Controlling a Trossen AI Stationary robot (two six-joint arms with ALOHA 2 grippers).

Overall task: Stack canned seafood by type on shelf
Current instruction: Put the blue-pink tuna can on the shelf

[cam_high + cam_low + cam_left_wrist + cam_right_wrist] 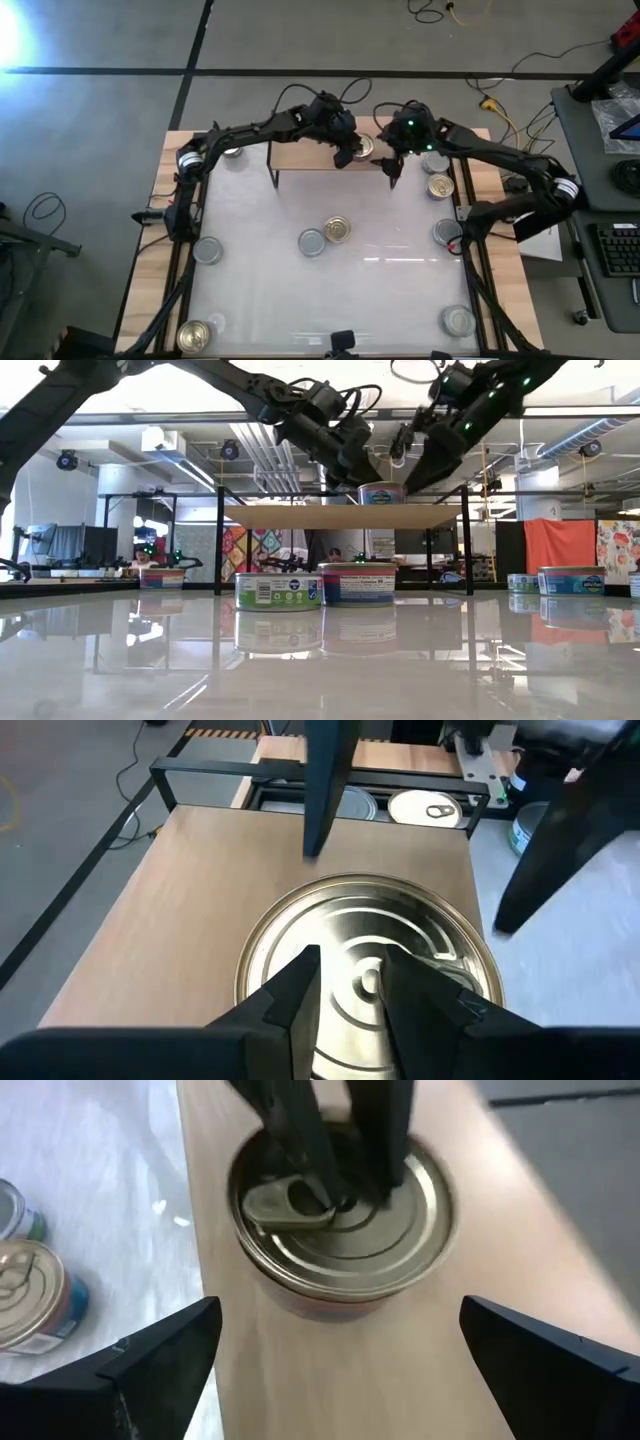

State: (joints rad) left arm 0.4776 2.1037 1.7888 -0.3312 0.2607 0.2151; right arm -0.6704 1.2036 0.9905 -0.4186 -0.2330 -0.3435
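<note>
— What sits nearest on the counter [330, 300]?

— Along the near edge, a gold-topped tin [193, 334] at the left corner and a silver-topped one [458, 320] at the right. Farther in, toward the middle, a silver tin [312, 242] and a gold tin [337, 229] stand touching (the low view shows them side by side in front of the shelf).

— And at the sides?

— A grey-topped tin [207, 250] by the left rail, another [446, 232] by the right rail, and a gold-topped one [439, 186] farther back on the right.

— Where is the shelf?

— The shelf [310, 156] stands at the far edge of the counter, a light-wood board on thin black legs. One gold pull-ring tin [345, 1220] rests upright near its right end.

— What are the hands doing?

— The left hand [350, 982] is directly over that tin, its fingers drawn narrow with the tips at the lid by the pull ring; whether it truly has the tin is impossible to tell. The right hand [340, 1340] hovers just beside the same tin, fingers spread wide on either side and holding nothing.

— Anything beyond the shelf?

— Two more tins, one silver [358, 805] and one with a ring [424, 808], lie past the shelf's far edge in the left wrist view.
</note>
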